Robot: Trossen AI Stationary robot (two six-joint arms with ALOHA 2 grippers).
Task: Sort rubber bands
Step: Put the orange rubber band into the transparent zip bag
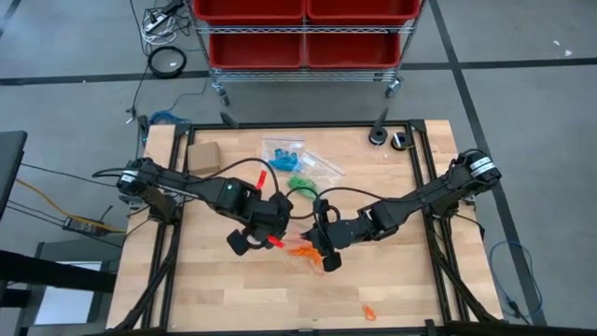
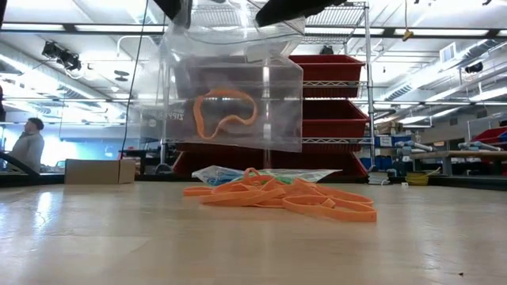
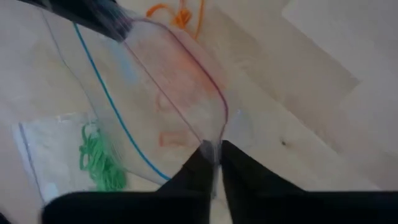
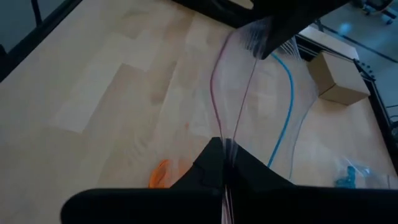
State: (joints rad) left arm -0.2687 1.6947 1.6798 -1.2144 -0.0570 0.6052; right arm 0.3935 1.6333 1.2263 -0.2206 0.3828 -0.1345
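A clear zip bag hangs above the table between my two grippers, with one orange rubber band inside it. My left gripper and my right gripper are each shut on the bag's top edge, at opposite ends. Below the bag a pile of orange rubber bands lies on the wooden table. Green rubber bands lie farther back in another clear bag, and blue ones lie behind those. A single orange band lies near the table's front edge. My left gripper pinches one end of the bag's top edge between its two fingers, coming steeply from above. The bag hangs below, clear of the table, its mouth bowed open toward the other gripper. My right gripper pinches the opposite end of the top edge between its fingers, slanting down from the table's right. The two rim layers spread apart from there toward the left gripper.
A tan cardboard box stands at the table's far left. Clear bags lie at the far middle, and two small dark round things sit at the far right. A cart with red bins stands beyond the table.
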